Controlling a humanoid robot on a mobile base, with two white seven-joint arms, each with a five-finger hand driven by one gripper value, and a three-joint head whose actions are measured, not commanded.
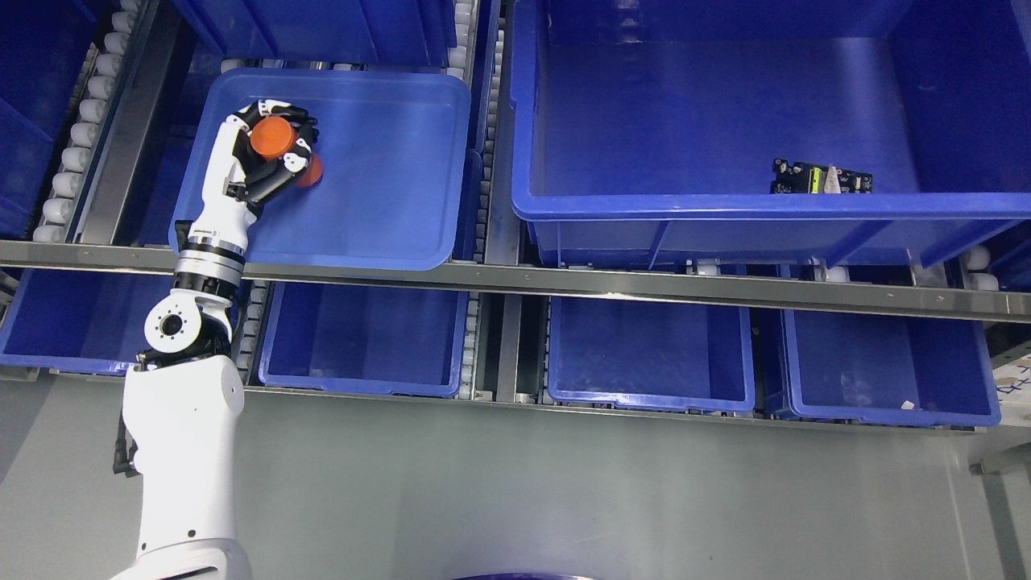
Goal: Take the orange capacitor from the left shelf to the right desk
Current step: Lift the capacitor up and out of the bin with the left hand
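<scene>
Orange capacitor (271, 137) clamped in my left hand (270, 149), fingers (296, 159) curled round it, inside the shallow blue tray (378, 177) on the left shelf (the capacitor's other end just beside, partly hidden behind my fingers). Big blue bin (725, 121) to the right holds a small circuit board (820, 178).

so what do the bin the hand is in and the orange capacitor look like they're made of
The blue bin looks like moulded plastic: one uniform colour, rounded corners, rolled rim, soft glare. The orange capacitor, gripped by the left hand, has a smooth, semi-matte surface, probably a plastic sleeve or casing, though what lies beneath cannot be told.
</scene>
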